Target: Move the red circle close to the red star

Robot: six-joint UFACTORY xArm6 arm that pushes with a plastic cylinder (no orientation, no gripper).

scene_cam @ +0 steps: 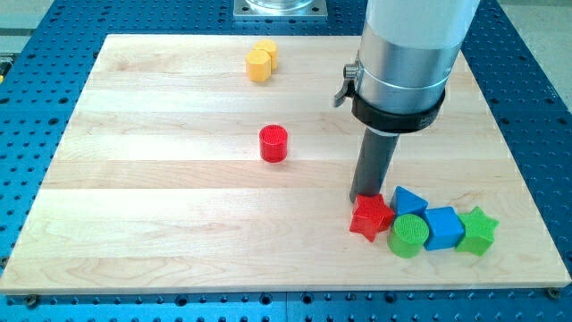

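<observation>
Tip [365, 196] is sitting at the red star's [371, 217] top-left edge, touching or nearly; rod w/ no jaws, holding nothing. No writing or labels showing anywhere. Counting eight blocks: red circle [273, 143] is lying well apart from tip, up toward view's left; red star just below tip; green circle [408, 235], two blue blocks [408, 200] [443, 227] & green star [476, 231] are crowding to tip's lower right; two yellow blocks are sitting far up-left on board [134, 179], exact shapes hard to tell. Arm housing is cutting off at view's top.
</observation>
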